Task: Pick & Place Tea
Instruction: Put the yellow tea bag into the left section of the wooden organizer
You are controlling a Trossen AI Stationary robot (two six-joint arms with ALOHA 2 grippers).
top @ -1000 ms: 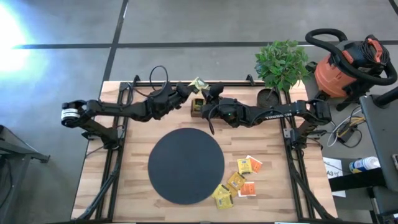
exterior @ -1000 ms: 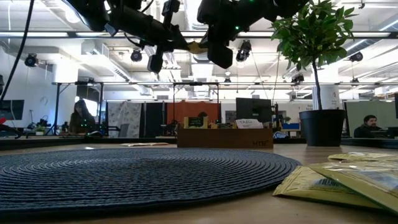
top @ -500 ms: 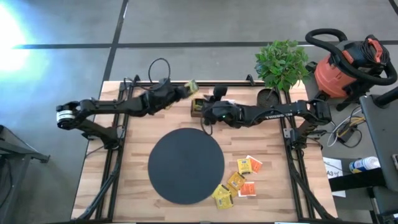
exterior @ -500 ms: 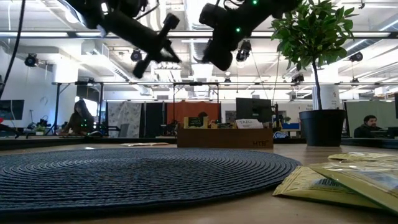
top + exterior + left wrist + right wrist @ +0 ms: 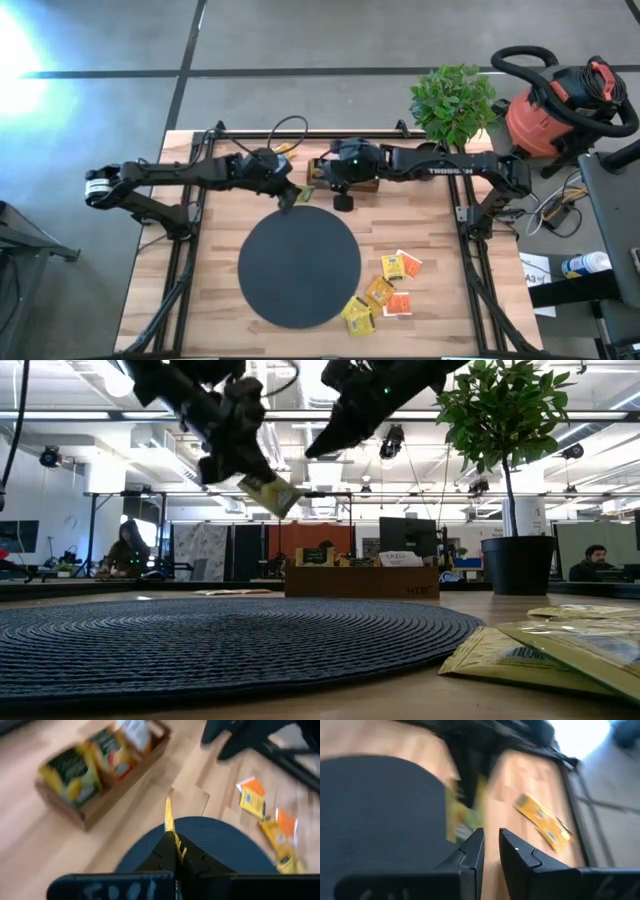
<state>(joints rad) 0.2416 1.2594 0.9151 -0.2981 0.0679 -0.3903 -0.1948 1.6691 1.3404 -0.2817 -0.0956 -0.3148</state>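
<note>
My left gripper (image 5: 172, 851), clamped shut on one small, flat yellow paper tea sachet (image 5: 169, 822) above the far rim of the round black woven mat (image 5: 299, 265), pinches only its edge, so a jolt could shake the thin, green-marked packet loose.

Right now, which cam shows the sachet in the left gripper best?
Low view: the yellow sachet hangs clear below the left gripper. Left wrist view shows it edge-on; high view only a sliver; right wrist view only a blur.
</note>
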